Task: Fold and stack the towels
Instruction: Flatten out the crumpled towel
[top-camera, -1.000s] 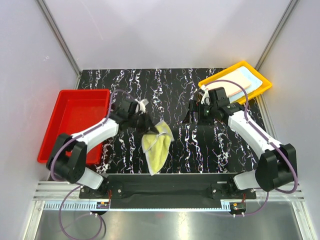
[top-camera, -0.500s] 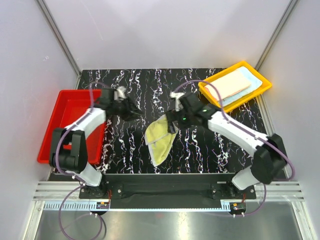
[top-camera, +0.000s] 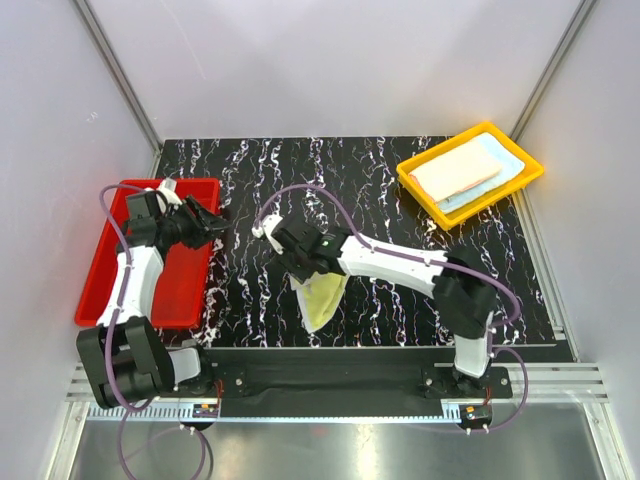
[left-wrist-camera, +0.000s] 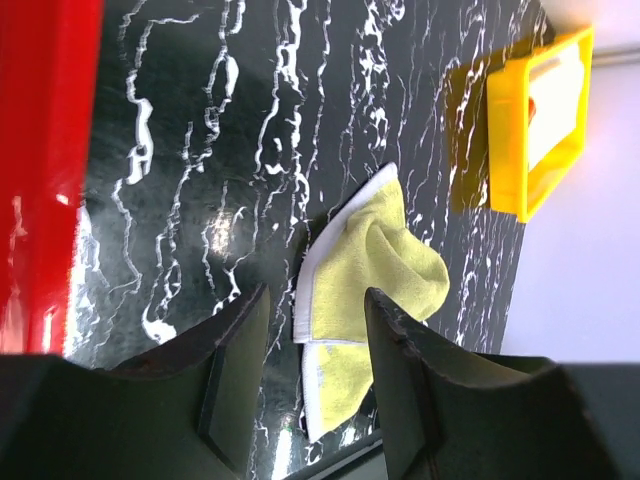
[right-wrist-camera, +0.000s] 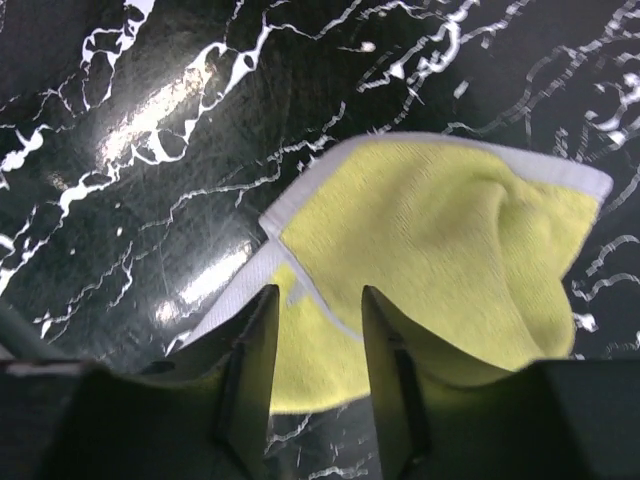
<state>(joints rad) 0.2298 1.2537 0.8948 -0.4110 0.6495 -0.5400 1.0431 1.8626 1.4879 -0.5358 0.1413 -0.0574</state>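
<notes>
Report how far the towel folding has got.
Done: peach towel and light blue towel lie folded, stacked in the yellow tray. In hand: right pincer, jaws apart, hovers above the rumpled yellow-green towel; left pincer open, empty. Left: fold it, stack it.

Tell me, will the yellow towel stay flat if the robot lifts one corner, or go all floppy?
Probably floppy: the yellow towel lies rumpled with a soft bump, so it should droop from a lifted corner. It looks thin, so likely light. Pushed, it would probably bunch up on the table rather than slide whole.
</notes>
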